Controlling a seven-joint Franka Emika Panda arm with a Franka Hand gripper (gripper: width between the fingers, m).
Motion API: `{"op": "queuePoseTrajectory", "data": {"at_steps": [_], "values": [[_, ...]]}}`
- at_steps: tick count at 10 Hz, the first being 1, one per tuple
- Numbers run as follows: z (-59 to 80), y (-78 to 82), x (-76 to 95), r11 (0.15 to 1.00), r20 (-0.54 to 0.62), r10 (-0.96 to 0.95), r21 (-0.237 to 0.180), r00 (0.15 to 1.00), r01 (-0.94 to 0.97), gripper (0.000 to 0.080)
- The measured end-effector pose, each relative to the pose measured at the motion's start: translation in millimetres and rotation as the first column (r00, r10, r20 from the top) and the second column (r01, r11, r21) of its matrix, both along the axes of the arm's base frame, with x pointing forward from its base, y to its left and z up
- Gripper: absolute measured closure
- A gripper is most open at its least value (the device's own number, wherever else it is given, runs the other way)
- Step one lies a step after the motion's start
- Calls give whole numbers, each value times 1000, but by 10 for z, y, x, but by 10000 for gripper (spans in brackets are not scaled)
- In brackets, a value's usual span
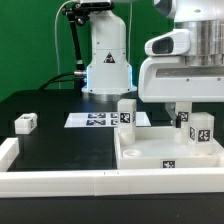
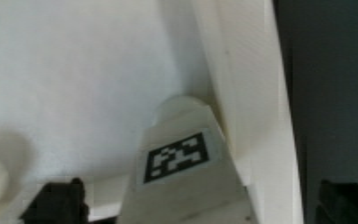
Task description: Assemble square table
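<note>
The square table's white slab (image 1: 150, 158) lies at the exterior view's right with its raised rim up. One white tagged leg (image 1: 127, 112) stands at its far left corner. Two more legs stand close together at the right, one in front (image 1: 201, 128) and one behind (image 1: 183, 118). A fourth leg (image 1: 25, 122) lies loose on the black table at the left. My gripper (image 1: 181, 108) hangs over the right pair. In the wrist view my gripper (image 2: 202, 205) is open. Its dark fingers (image 2: 60, 202) straddle a tagged leg (image 2: 179, 150) with gaps on both sides, next to the slab's rim (image 2: 247, 70).
The marker board (image 1: 98, 119) lies flat in front of the robot base (image 1: 106, 65). A long low white barrier wall (image 1: 60, 182) runs along the front edge. Black table surface (image 1: 60, 140) lies between the loose leg and the slab.
</note>
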State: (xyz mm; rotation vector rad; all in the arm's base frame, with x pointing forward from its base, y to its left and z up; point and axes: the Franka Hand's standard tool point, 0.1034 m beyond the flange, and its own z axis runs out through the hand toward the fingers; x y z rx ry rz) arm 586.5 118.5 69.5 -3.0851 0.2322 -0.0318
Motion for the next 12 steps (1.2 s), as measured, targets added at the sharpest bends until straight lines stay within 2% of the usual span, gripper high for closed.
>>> {"op": "queuePoseTrajectory", "data": {"at_steps": [3, 4, 5, 6, 7, 10, 12], "values": [[-5, -37, 14, 987, 20, 159, -13, 987, -159, 151], [-6, -42, 15, 982, 21, 189, -15, 982, -189, 287], [-7, -42, 14, 983, 21, 184, -14, 983, -184, 287], [-7, -42, 15, 983, 21, 184, -14, 983, -184, 424], [-8, -42, 14, 983, 21, 182, -14, 983, -182, 510], [-8, -41, 14, 988, 20, 156, -12, 987, -156, 509], [-8, -35, 13, 1000, 13, -11, -2, 1000, 11, 509]]}}
